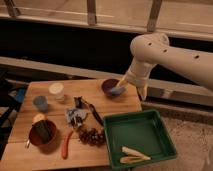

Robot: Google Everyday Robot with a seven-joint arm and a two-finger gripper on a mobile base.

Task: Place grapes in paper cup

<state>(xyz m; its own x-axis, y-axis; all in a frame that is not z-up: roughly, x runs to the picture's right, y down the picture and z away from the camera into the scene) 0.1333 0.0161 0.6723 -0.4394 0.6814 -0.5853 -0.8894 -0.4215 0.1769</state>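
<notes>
The grapes (pixel 92 136), a dark reddish-purple bunch, lie on the wooden table (pixel 120 104) near its front edge, just left of the green tray. The paper cup (pixel 56 90), white and upright, stands at the table's back left. My gripper (pixel 131 88) hangs from the white arm (pixel 160 52) over the table's back right corner, right beside the purple bowl (pixel 111 87). It is far from both the grapes and the paper cup and holds nothing that I can see.
A blue cup (pixel 40 103) stands in front of the paper cup. A brown bowl (pixel 42 134), a red chili pepper (pixel 66 145), a crumpled packet (pixel 75 118) and a dark utensil (pixel 95 115) lie nearby. The green tray (pixel 139 131) holds a pale yellow item (pixel 133 154).
</notes>
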